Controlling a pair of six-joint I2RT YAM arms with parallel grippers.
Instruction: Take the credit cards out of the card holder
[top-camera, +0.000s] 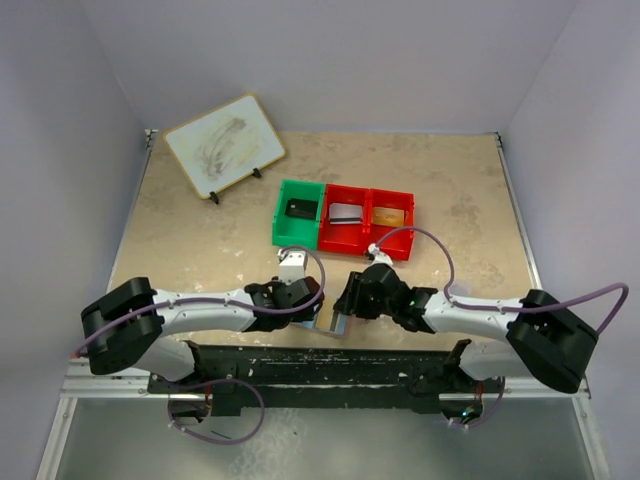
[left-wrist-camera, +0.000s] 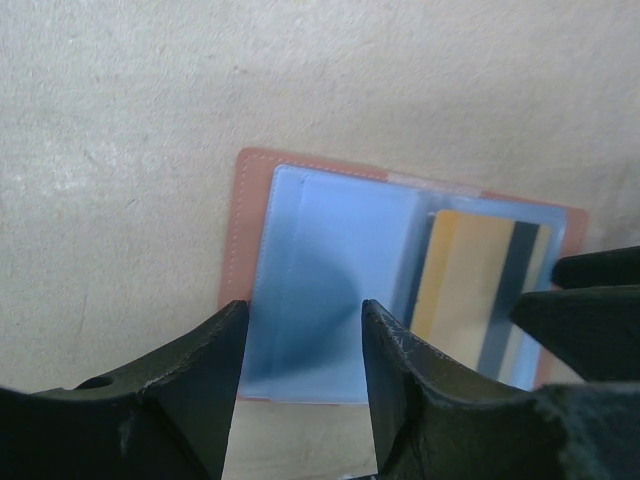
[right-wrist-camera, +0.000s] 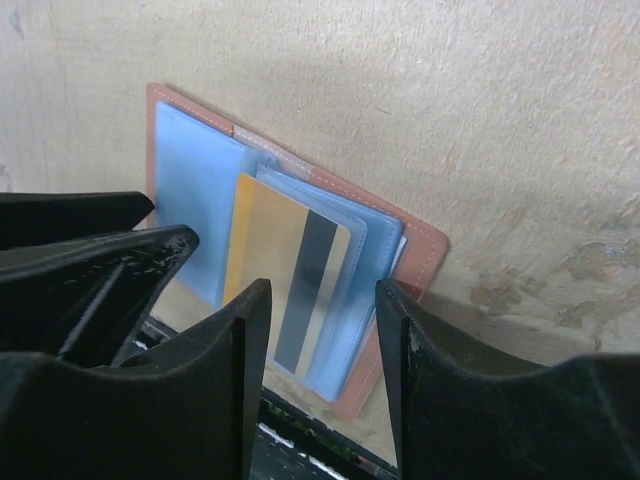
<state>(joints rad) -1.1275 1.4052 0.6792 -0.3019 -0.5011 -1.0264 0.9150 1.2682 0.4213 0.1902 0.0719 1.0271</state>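
At the near edge of the worktop (top-camera: 200, 250), between the two arms, the card holder (left-wrist-camera: 300, 250) lies open with its pale blue panels up. A yellow credit card (right-wrist-camera: 290, 265) with a dark stripe sits in the holder's right-hand pocket, partly out of its sleeve.

The left tool (left-wrist-camera: 303, 315) stands over the holder's left panel, its fingers apart and gripping nothing. The right tool (right-wrist-camera: 322, 295) hangs over the card, just as wide and just as empty. The two tools are just beside each other above the holder, so a small sideways correction by either could knock them together.

The holder's near corner stops just short of the worktop's edge, near the dark rail (right-wrist-camera: 300, 430). A push or drag toward the arms could tip it off.

The card is thin and lies flat against the sleeve. If the right tool closes too low, it may pinch the sleeve together with the card. Then the whole holder comes up, unless the left tool presses the left panel down first. If the left tool presses too close to the fold, the holder could fold shut on the card.

Beyond the holder stand a green bin (top-camera: 285, 235) and two red bins (top-camera: 345, 245). A smudged white board (top-camera: 225, 145) stands farthest from it. None of these threatens the pull.
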